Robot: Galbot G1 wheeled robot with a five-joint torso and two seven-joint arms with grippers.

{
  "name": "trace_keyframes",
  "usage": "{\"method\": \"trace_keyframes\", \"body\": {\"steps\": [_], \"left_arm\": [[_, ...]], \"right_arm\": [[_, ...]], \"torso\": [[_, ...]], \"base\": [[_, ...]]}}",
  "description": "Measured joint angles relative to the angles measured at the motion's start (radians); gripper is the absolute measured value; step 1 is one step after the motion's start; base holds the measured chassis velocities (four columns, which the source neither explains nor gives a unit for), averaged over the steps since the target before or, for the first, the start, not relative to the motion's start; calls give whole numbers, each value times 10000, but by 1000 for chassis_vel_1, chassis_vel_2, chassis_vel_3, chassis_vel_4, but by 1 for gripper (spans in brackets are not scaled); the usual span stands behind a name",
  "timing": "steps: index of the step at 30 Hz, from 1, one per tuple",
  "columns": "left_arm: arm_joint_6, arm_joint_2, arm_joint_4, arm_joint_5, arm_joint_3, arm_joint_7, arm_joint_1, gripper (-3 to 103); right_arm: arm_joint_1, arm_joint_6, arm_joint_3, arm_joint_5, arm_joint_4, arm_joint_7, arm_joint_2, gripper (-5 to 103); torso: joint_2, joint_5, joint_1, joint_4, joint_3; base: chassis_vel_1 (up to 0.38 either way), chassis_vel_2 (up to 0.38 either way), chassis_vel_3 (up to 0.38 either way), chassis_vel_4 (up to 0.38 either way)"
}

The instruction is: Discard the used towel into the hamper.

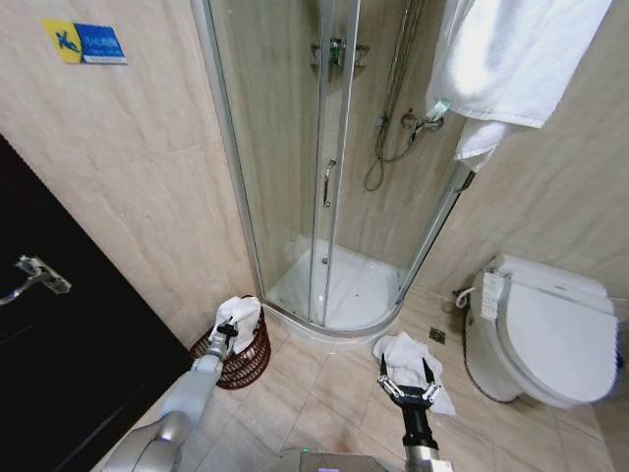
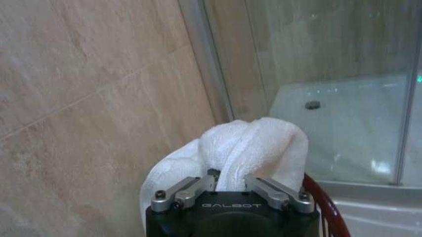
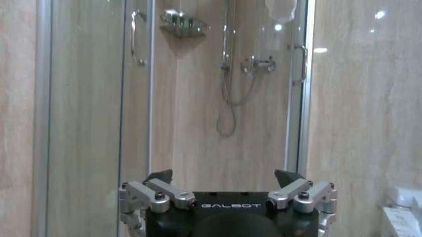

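Risk of snagging: left pincer (image 1: 224, 334) pinching white towel (image 1: 239, 317) over hamper (image 1: 236, 362); draped cloth may catch rim. Right pincer (image 1: 409, 391), spread, hovers over floor towel (image 1: 405, 356).

A: What's the room like?
B: A bathroom. The walls (image 1: 147, 187) are beige marbled tile, and the floor (image 1: 324, 403) is tiled in much the same tone.

A: Fixtures?
B: A curved glass shower enclosure (image 1: 295, 147) fills the corner, with a white tray (image 1: 344, 290), a hose and mixer (image 1: 418, 123) on the wall inside. A white toilet (image 1: 550, 334) stands to the right, lid down.

A: Anything else?
B: A dark door (image 1: 59, 354) with a metal handle (image 1: 34, 275) at left, and a blue-and-yellow sign (image 1: 84, 42) above it.
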Motion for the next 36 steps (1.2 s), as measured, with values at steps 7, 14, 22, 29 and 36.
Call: {"method": "trace_keyframes", "body": {"steps": [7, 14, 22, 29, 36], "left_arm": [[244, -179, 721, 710, -278, -30, -376, 4], [274, -348, 1507, 1282, -527, 21, -796, 4], [571, -471, 2084, 2099, -757, 307, -1101, 4], [928, -527, 2383, 2428, -810, 561, -1243, 4], [1160, -674, 2456, 2488, -855, 598, -1222, 4]], "right_arm": [[35, 317, 93, 384, 279, -322, 0, 100], [58, 451, 149, 393, 466, -439, 0, 100], [73, 567, 175, 473, 450, -506, 0, 100], [127, 611, 235, 596, 420, -535, 0, 100], [244, 615, 289, 756, 423, -625, 0, 100]], "torso": [[0, -1, 0, 1, 0], [0, -2, -1, 0, 0], [0, 0, -1, 1, 0], [0, -1, -1, 0, 0], [0, -1, 0, 0, 0]], "base": [[0, 0, 0, 0], [0, 0, 0, 0], [0, 0, 0, 0], [0, 0, 0, 0], [0, 0, 0, 0]]}}
